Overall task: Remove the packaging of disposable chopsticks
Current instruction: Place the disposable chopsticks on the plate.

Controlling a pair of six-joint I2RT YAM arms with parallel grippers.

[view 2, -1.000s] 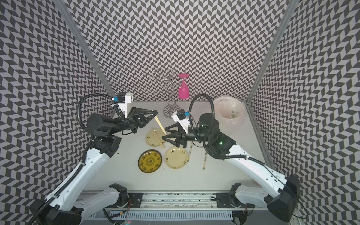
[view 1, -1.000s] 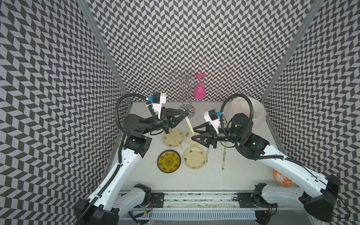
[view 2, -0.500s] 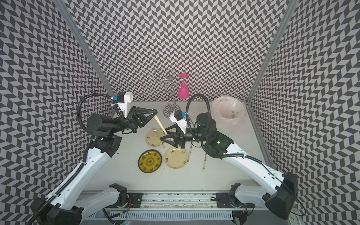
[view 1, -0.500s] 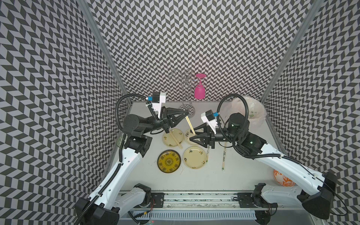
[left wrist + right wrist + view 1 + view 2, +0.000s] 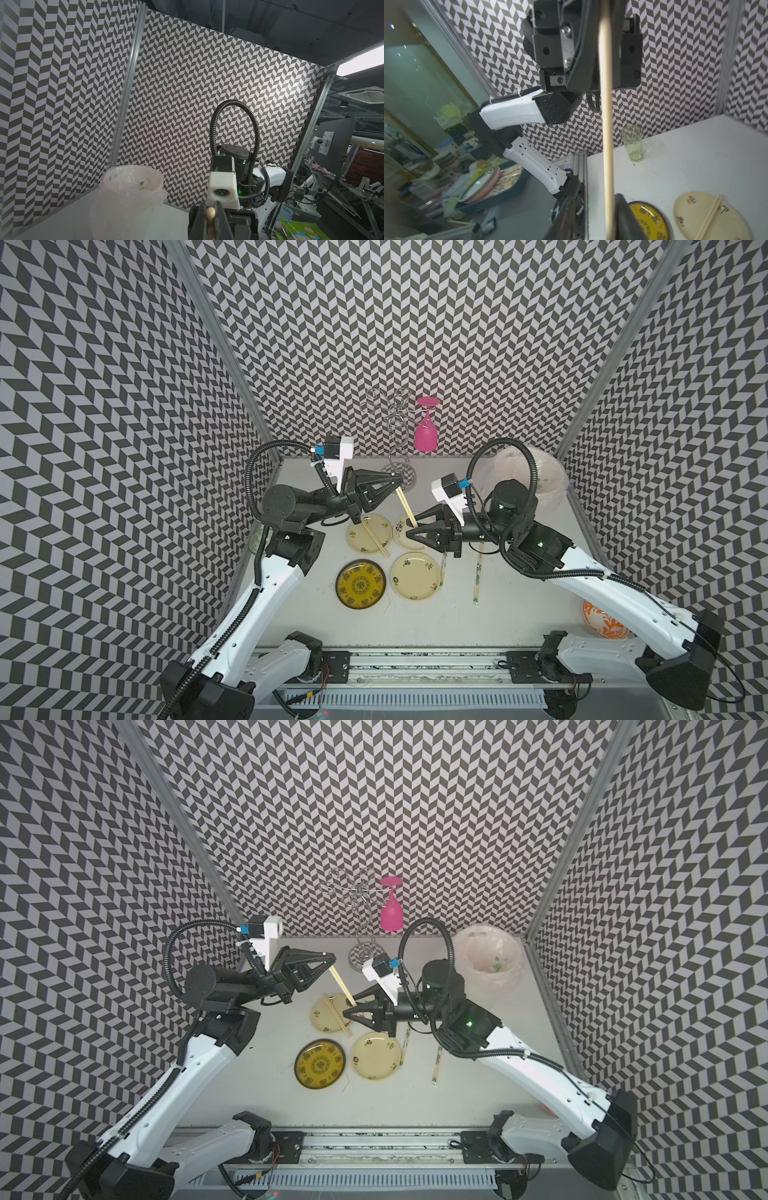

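The left gripper pinched the upper end of the chopsticks, which slanted down lengthwise between the spread jaws of the right gripper, straddling the lower end without clamping it.

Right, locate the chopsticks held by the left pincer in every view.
In a top view: held chopsticks slant in mid-air, near the centre.
In a top view: same slant, same spot.
Left wrist: only the tip, pinched close to the lens.
Right wrist: a long pale bar crossing the whole picture.
Landmark: the left pincer clamping the upper end, in all four.
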